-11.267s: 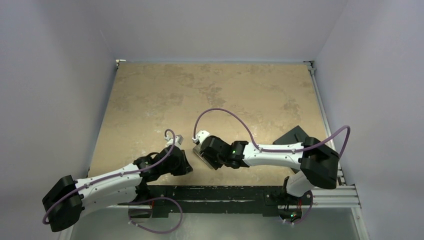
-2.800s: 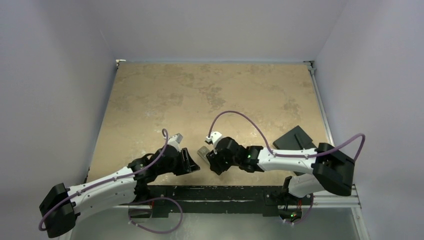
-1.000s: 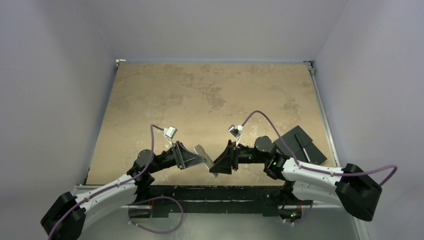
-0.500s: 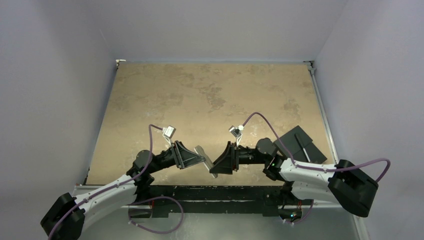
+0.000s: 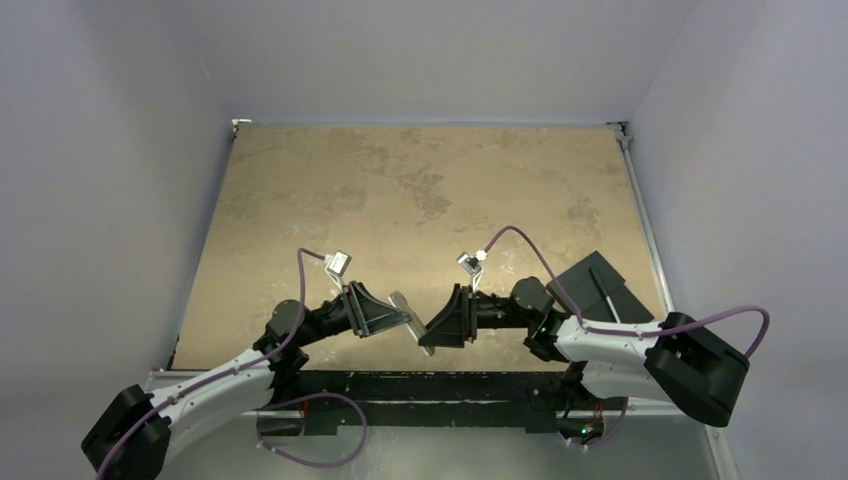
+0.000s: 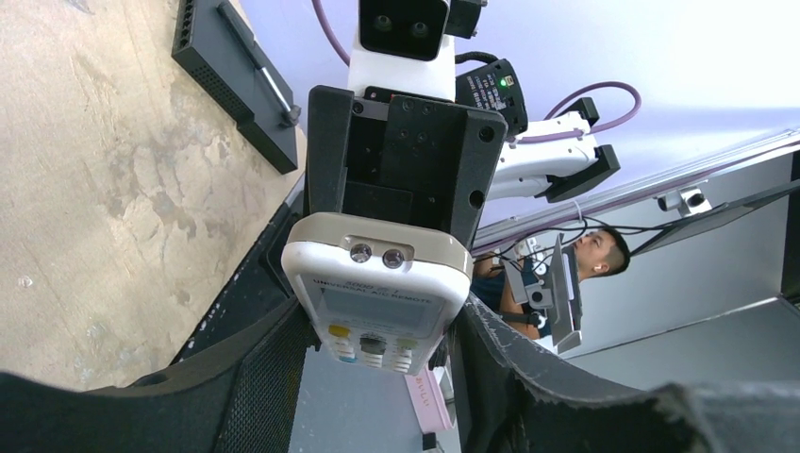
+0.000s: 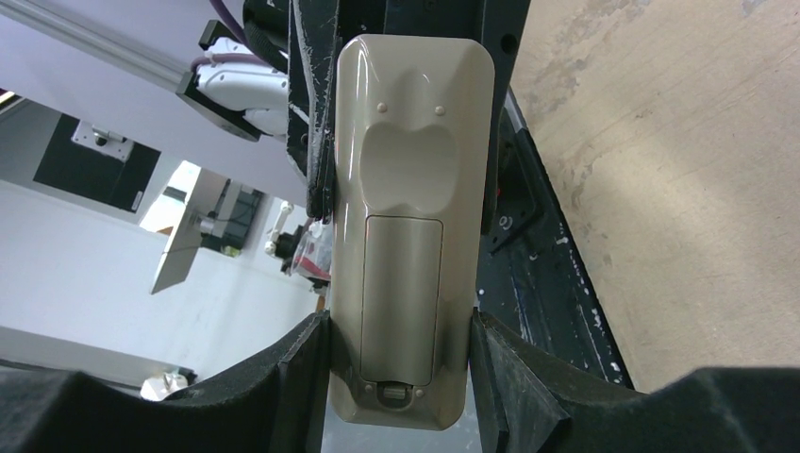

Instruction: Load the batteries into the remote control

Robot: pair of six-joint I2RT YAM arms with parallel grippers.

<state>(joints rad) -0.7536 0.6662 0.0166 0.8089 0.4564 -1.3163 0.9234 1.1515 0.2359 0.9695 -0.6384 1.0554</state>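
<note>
- My left gripper (image 6: 377,326) has its jaws closed on the remote control (image 6: 377,283) — one finger on each long edge, with the button face turned toward my left wrist camera.
- My right gripper (image 7: 398,330) is clamped on the same remote from the opposite side; its fingers (image 7: 302,377) press both long edges at the end with the battery cover.
- The remote hangs in the air between my two grippers, over the near part of the table (image 5: 420,180).
- On its beige back the battery cover (image 7: 403,293) sits in place.
- A black slab (image 5: 590,280) lies on the table at my right — well apart from the remote.
</note>
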